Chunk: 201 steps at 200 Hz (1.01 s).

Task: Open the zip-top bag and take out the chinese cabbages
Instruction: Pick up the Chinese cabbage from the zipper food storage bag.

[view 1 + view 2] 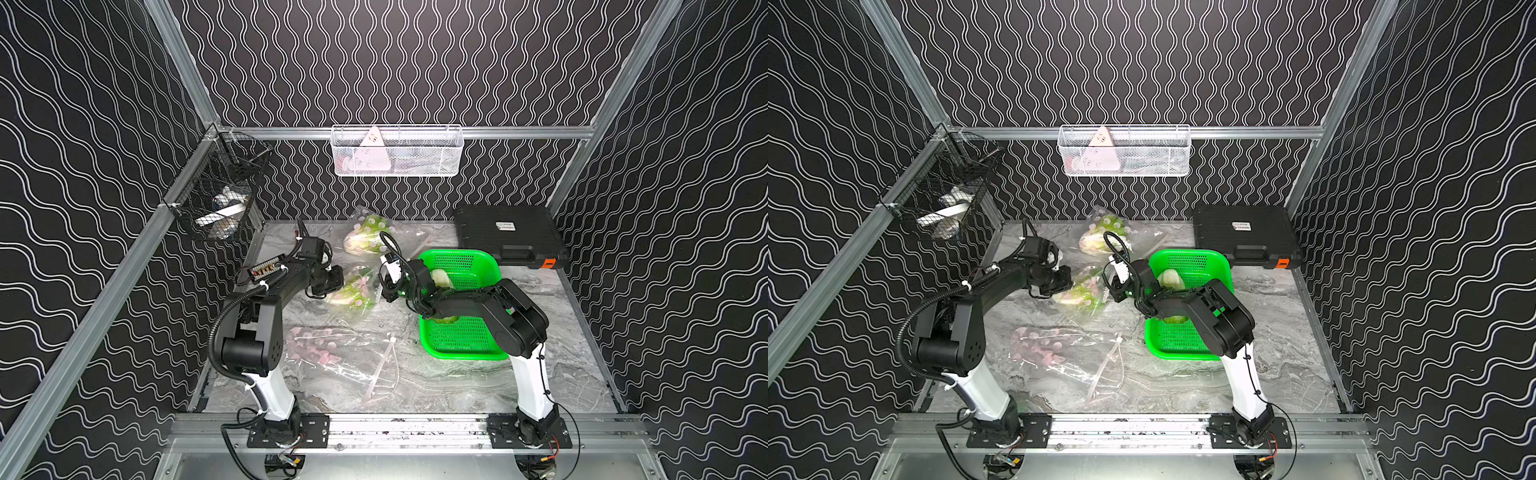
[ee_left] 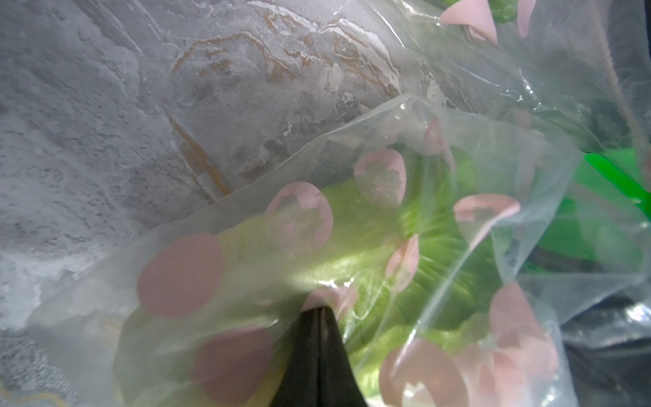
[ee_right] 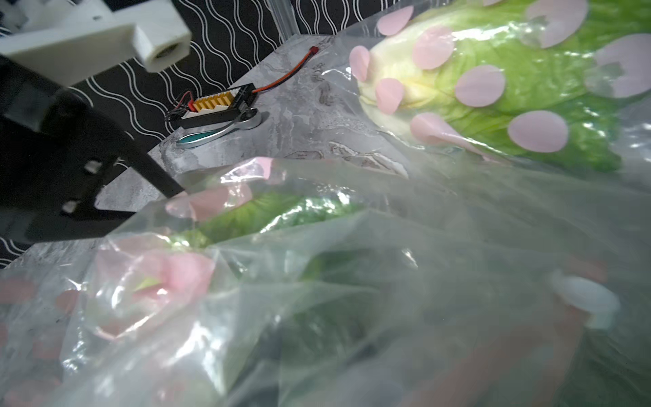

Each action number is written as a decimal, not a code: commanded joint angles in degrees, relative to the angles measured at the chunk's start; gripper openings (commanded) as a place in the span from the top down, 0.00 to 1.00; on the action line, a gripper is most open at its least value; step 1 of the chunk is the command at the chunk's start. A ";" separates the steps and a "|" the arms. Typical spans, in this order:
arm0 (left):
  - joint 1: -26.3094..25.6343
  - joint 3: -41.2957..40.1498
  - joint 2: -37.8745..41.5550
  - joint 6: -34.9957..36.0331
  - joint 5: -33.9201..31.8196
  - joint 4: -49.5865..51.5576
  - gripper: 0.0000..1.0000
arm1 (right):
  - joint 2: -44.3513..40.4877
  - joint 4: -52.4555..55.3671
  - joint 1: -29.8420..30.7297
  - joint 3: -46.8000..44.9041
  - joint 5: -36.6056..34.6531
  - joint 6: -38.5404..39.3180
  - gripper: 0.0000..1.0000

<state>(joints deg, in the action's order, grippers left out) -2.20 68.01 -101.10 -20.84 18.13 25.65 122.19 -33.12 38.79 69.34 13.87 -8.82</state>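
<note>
One zip-top bag [image 1: 353, 294], chinese cabbage [image 2: 422, 225] inside, just beside the green basket [image 1: 461, 338], film pinched tight in left gripper [image 2: 318, 312]; right gripper [image 1: 385, 291] between bag and basket, spread not discernible; second cabbage [image 1: 441, 277] inside basket.

Three dotted bags [image 1: 409, 239] [image 1: 365, 309] [image 1: 345, 361], two filled and one flat, three cabbages [image 1: 360, 243] [image 1: 353, 293] [image 1: 441, 277], two wire wall baskets [image 1: 220, 199] [image 1: 415, 158], one green basket [image 1: 465, 353], one black case [image 1: 511, 237], one ratchet [image 3: 225, 132], one circuit board [image 3: 220, 104], two arms [image 1: 266, 303] [image 1: 490, 307].

Both top views: high at the near edge, facing down and far, sharing the whole tabletop [image 1: 457, 386]. Both wrist views: very close on the spotted bag [image 2: 183, 275].
</note>
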 commanded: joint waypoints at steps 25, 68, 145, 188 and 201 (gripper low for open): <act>-0.09 0.09 -0.57 0.26 -0.19 4.58 1.00 | 1.25 1.80 -0.64 2.13 3.17 -0.02 0.69; -0.18 -0.07 -0.61 0.13 -0.29 4.43 1.00 | 2.91 4.02 -0.59 4.69 10.53 0.99 0.69; -0.43 0.11 -0.97 -0.22 -0.11 4.23 1.00 | 3.26 0.56 -0.41 4.80 30.35 -0.78 0.63; -0.57 0.09 -0.93 -0.12 -0.20 4.32 1.00 | 3.01 -7.42 -0.63 0.45 32.57 -4.50 0.51; -0.62 0.13 -1.01 -0.09 -0.11 4.32 1.00 | 2.62 -10.61 -0.68 -0.89 33.02 -5.72 0.50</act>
<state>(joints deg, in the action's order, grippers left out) -2.55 68.25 -101.54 -20.84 18.15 26.37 125.27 -37.15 38.15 70.54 42.98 -11.64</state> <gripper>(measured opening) 0.050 0.491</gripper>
